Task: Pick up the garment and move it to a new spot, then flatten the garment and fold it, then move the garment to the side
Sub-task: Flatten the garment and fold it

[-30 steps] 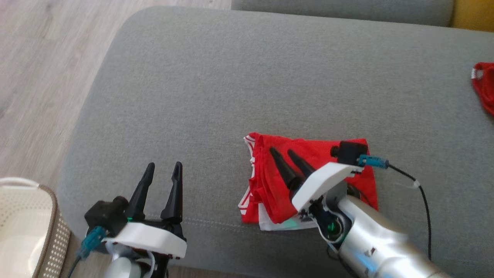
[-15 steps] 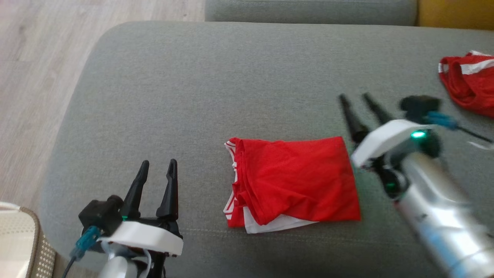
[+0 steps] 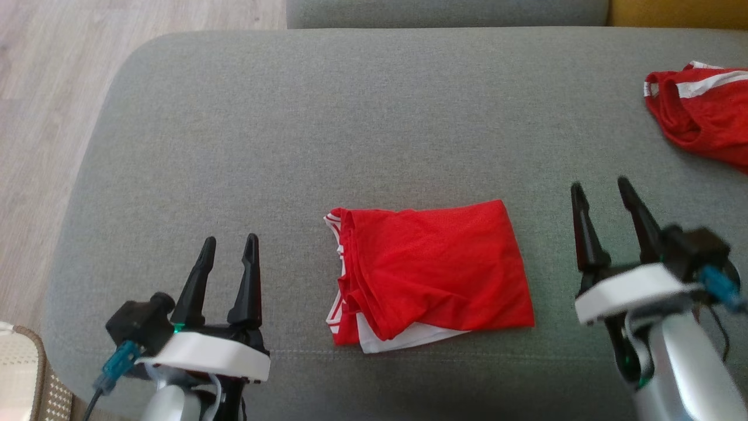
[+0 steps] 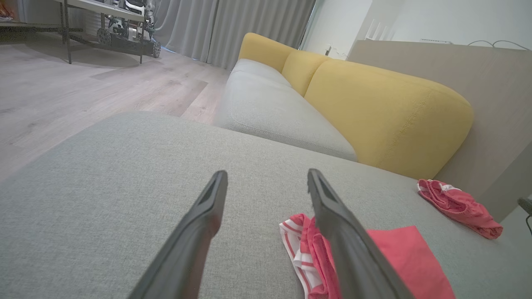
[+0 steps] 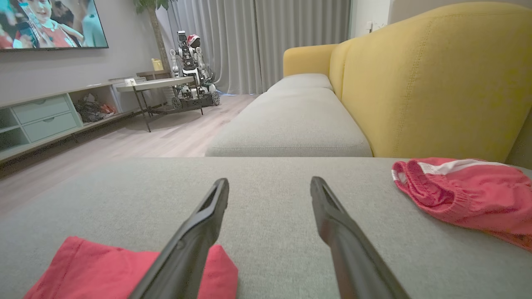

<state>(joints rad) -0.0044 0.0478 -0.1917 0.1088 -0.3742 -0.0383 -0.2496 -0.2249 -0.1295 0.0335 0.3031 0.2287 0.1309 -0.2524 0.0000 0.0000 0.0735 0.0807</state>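
A red garment [image 3: 429,275] with white trim lies folded into a rough rectangle on the grey sofa seat [image 3: 327,134], near its front edge. It also shows at the lower right of the left wrist view as the garment [image 4: 399,257], and at the lower left of the right wrist view [image 5: 95,270]. My left gripper [image 3: 228,241] stands open to the left of it, nothing between its fingers. My right gripper [image 3: 601,186] stands open to the right of it, apart from the cloth and holding nothing.
A second red garment with white stripes [image 3: 701,114] lies bunched at the seat's far right. A pale perforated basket [image 3: 26,380] sits at the lower left by the sofa's front. Wooden floor [image 3: 41,117] lies left of the seat; a yellow backrest [image 5: 436,79] rises behind.
My right gripper has lifted off the folded garment and swung to its right side, staying open. The head camera has shifted, bringing more of the second garment into view. The left gripper has held still.
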